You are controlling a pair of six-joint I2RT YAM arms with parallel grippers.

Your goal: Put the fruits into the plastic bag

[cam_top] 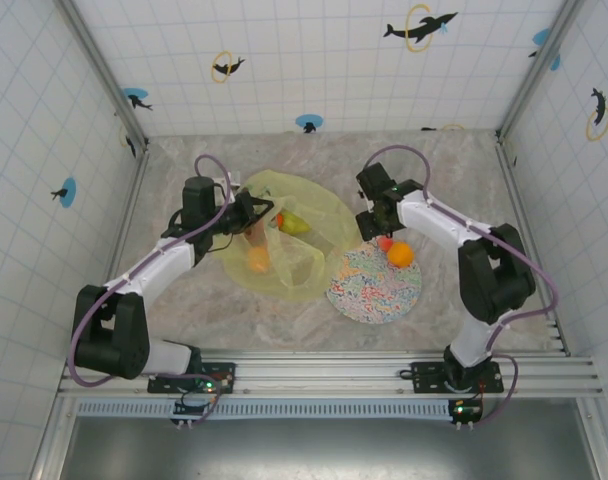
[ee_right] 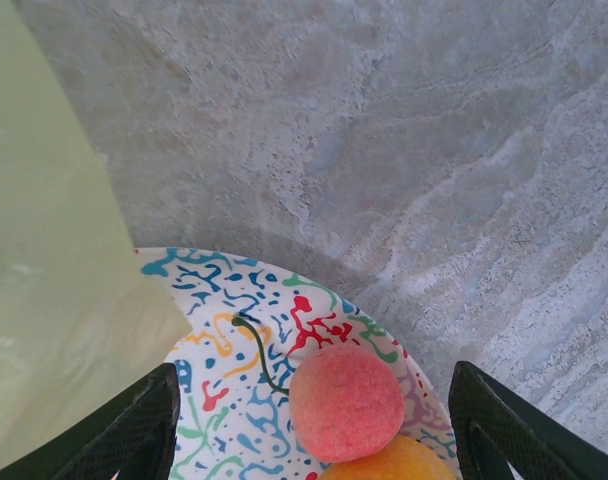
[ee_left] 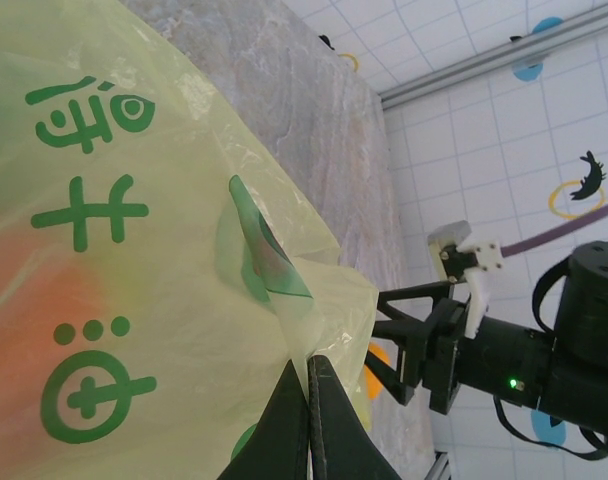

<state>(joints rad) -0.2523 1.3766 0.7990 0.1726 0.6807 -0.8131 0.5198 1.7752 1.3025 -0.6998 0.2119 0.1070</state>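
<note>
3 white walls (cam_top: 314,60) ruled with a pale blue grid enclose the space, dotted with black dolphin stickers (cam_top: 421,24), some on blue discs (cam_top: 308,122) and some set in yellow rings (cam_top: 222,67). Bare metal posts (cam_top: 102,70) stand in the 2 back corners, and the tabletop (cam_top: 454,160) is a grey, marble-veined surface under even light. A slotted aluminium rail (cam_top: 324,375) runs along its near edge.
</note>
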